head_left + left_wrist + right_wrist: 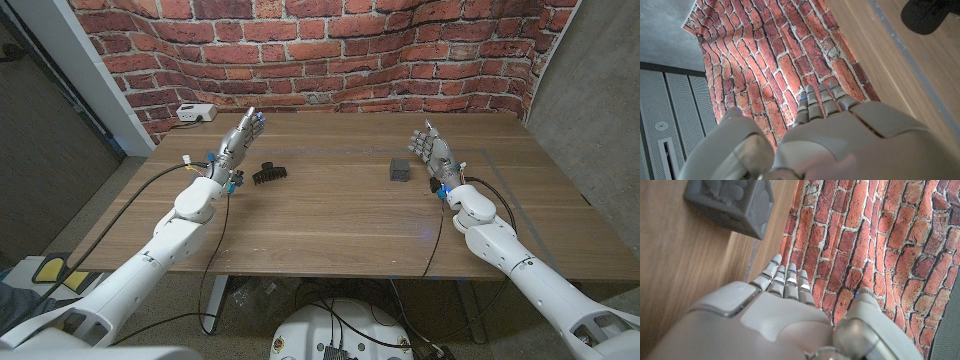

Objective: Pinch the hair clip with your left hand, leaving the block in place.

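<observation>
A black hair clip [269, 174] lies on the wooden table [330, 225], left of centre. My left hand [238, 140] is raised just to the left of the clip, fingers stretched out and apart, holding nothing. In the left wrist view the clip [926, 15] shows as a dark blurred shape beyond the left hand [840, 135]. A small dark grey block [399, 169] sits right of centre. My right hand [432, 152] stands a short way right of the block, fingers straight, empty. The block [732, 202] appears close in the right wrist view, past my right hand [775, 315].
A white box [195, 113] with a cable sits at the table's back left corner. A brick-pattern backdrop [330, 50] hangs behind the table. Cables run along both arms and under the table.
</observation>
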